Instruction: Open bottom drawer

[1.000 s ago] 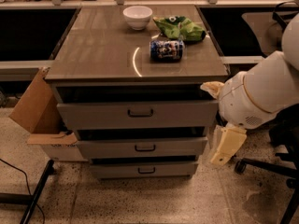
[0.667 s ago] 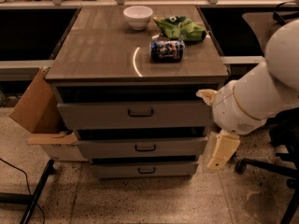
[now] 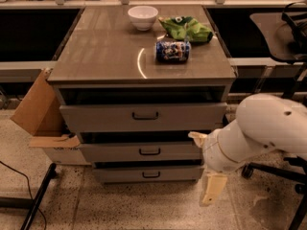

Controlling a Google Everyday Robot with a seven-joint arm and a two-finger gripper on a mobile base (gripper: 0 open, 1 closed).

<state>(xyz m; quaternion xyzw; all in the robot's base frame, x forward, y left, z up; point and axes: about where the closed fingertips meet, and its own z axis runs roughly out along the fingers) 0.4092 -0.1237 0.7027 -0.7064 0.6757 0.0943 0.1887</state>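
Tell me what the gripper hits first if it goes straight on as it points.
The gripper, by the right end of the bottom drawer, points down: probably the speckled floor first, though depth is unclear.

Prob. office/lab: grey three-drawer cabinet (image 3: 105, 51), black rolling office chair (image 3: 283, 28) at rt, speckled terrazzo floor (image 3: 144, 207), brown cardboard box (image 3: 36, 109). Cream robot gripper (image 3: 209, 176) low by cabinet's front-rt corner.

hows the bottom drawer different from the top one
The top drawer looks taller and wider; the bottom drawer is slimmer. The top drawer sits under the tabletop, the bottom drawer by the floor, with the gripper near its right end. Both are grey with dark centre handles.
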